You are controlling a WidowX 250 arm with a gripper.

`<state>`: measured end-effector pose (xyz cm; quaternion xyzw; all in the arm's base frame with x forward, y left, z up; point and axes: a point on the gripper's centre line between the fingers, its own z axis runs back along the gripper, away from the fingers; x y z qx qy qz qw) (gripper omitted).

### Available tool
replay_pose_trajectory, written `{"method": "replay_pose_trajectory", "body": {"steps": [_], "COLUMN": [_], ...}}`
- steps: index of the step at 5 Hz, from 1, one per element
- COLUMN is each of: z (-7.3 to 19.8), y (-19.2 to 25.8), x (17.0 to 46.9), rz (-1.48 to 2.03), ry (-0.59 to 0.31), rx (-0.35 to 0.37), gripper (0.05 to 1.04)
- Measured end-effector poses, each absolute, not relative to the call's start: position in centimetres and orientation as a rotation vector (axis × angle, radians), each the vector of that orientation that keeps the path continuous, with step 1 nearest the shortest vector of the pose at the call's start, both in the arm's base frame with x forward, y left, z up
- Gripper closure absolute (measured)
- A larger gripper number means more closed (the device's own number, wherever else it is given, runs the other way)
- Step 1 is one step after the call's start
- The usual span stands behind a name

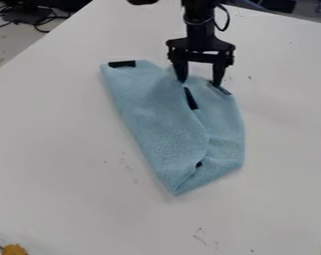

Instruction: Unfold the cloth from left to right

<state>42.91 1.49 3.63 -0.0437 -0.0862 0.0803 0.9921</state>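
The light blue cloth (pixel 156 124) lay flat and partly folded on the white bench (pixel 276 139), in the middle and upper part of the camera view. Its long axis went at a slant, from the upper left down to the lower right, and this axis was nearer to upright than to level in the view. The lower end was narrow and made a blunt corner, which pointed down, towards the near part of the bench; the upper end was wider and lay towards the arm. A broad layer on the left side had a curved edge, which ran down near the right side and then bent back to the lower corner. One black patch (pixel 122 63) was at the upper left corner of the cloth, and a longer dark strip (pixel 191 98) sat along the upper part of the curved edge. A small dark spot (pixel 199 164) showed near the lower part of this edge. The claw (pixel 200 82) hung down at the upper end of the cloth, to the right of its upper left corner. Its two fingers stood wide apart, with their tips at the cloth; whether both tips touched it, I could not tell.
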Motion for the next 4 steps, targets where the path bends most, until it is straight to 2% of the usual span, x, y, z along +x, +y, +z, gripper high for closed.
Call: {"method": "replay_pose_trajectory", "body": {"steps": [2, 3, 4], "z": [1.7, 1.8, 1.3], "y": [1.3, 1.4, 1.9], "x": [41.4, 41.5, 41.7], "rz": [0.187, 0.195, 0.191], "ry": [-0.137, -0.143, -0.131], "rx": [-0.13, -0.161, -0.181], "gripper": [0.084, 0.13, 0.409]}}
